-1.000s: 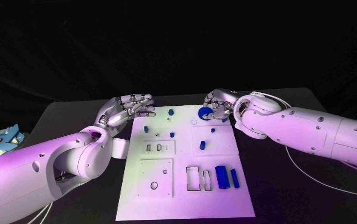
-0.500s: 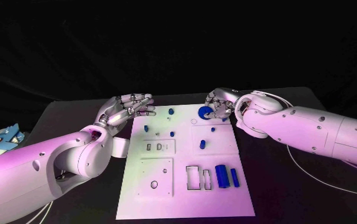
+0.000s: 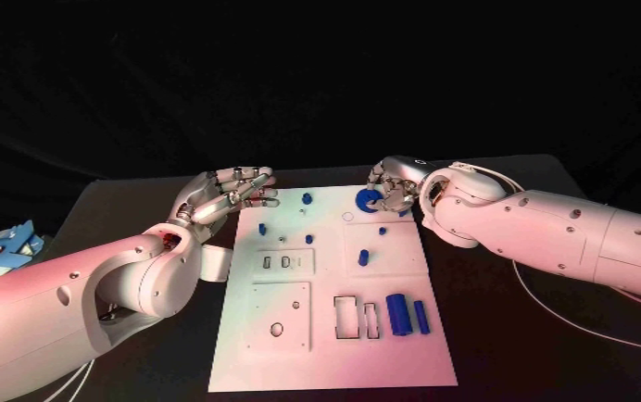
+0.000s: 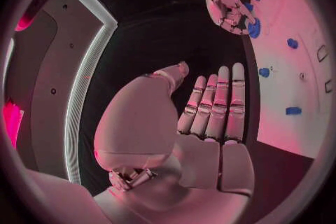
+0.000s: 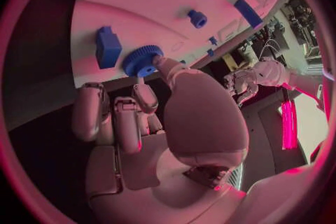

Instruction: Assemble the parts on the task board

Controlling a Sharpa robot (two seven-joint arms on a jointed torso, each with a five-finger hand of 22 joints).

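**Right hand edges along the far end of the board**

Over the last second the right hand (image 3: 390,188), holding the blue gear (image 3: 368,201), moved a little further from the robot at the far end of the task board (image 3: 334,328). The gear itself seems almost where it was, though this is hard to judge.

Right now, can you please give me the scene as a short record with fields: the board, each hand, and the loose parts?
board: white task board on black table
right hand: right hand at the board's far edge, fingers on a blue gear
left hand: left hand beside the board's far left corner, holds nothing
loose parts: two blue bars lying near right edge
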